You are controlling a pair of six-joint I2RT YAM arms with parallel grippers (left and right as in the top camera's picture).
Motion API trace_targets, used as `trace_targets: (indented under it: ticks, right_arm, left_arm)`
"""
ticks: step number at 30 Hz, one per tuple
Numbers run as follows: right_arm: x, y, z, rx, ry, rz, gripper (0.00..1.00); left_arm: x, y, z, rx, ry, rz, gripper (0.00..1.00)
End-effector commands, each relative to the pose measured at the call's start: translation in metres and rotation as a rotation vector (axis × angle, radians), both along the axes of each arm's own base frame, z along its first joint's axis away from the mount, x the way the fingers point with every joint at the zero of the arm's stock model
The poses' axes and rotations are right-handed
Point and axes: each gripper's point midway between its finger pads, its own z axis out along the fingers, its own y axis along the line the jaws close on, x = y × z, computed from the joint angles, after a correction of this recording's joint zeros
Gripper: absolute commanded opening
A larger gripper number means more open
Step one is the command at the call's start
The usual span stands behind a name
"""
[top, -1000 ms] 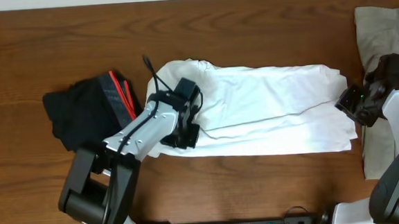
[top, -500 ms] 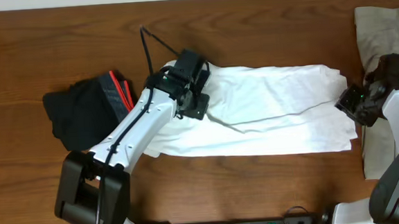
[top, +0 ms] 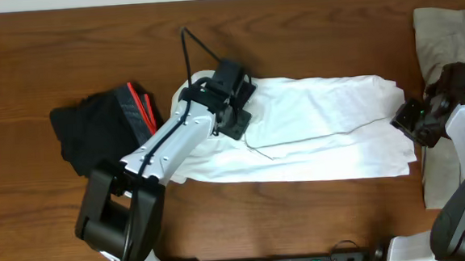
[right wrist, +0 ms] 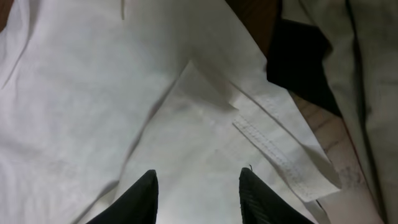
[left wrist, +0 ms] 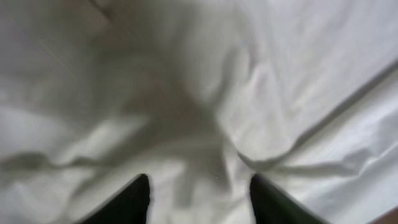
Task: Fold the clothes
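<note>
Garments numbered three on the brown worktop (top: 49,44): a white T-shirt (top: 321,129) spread long across the middle, black shorts (top: 95,131) with a red-striped waistband bunched near its left end, and a khaki-grey piece (top: 445,32) at the right edge. Two arms reached in. Left pincer (left wrist: 199,186) hovered over the shirt's rumpled left end, fingers parted, gripping nothing. Right pincer (right wrist: 198,183) sat over the shirt's right end, fingers likewise apart above flat white fabric, a stitched hem just beside them
</note>
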Motion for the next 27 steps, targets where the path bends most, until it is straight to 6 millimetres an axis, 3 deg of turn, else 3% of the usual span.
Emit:
trace_targets:
  ticks: [1,8,12,13,19,23,25,27]
  right_arm:
    - [0.005,0.002,0.004,-0.006,-0.008,0.011,0.41]
    - [0.005,0.001,0.004,-0.007,-0.009,0.011,0.41]
    - [0.005,0.001,0.004,-0.007,-0.009,0.011,0.41]
    - [0.005,0.001,0.004,-0.007,-0.009,0.011,0.41]
    - [0.005,0.001,0.004,-0.007,-0.009,0.011,0.41]
    - [0.005,0.001,0.004,-0.007,-0.009,0.011,0.41]
    - [0.005,0.001,0.004,-0.007,-0.008,0.011,0.41]
    - [0.004,0.002,0.003,-0.006,-0.006,0.011,0.41]
  left_arm:
    - [-0.002,0.009,0.003,0.012,0.025,0.063,0.8]
    - [-0.027,0.047,-0.003,0.083,0.171,0.164,0.8]
    - [-0.031,0.069,-0.015,0.137,0.189,0.2,0.58]
    - [-0.031,0.073,-0.018,0.143,0.192,0.201,0.57]
    - [-0.033,0.074,-0.031,0.155,0.163,0.079,0.57]
    - [-0.023,0.07,-0.031,0.14,0.118,0.054,0.55]
    - [-0.016,0.067,-0.03,0.127,0.089,0.052,0.39]
    - [-0.012,0.065,-0.03,0.118,0.072,0.056,0.07]
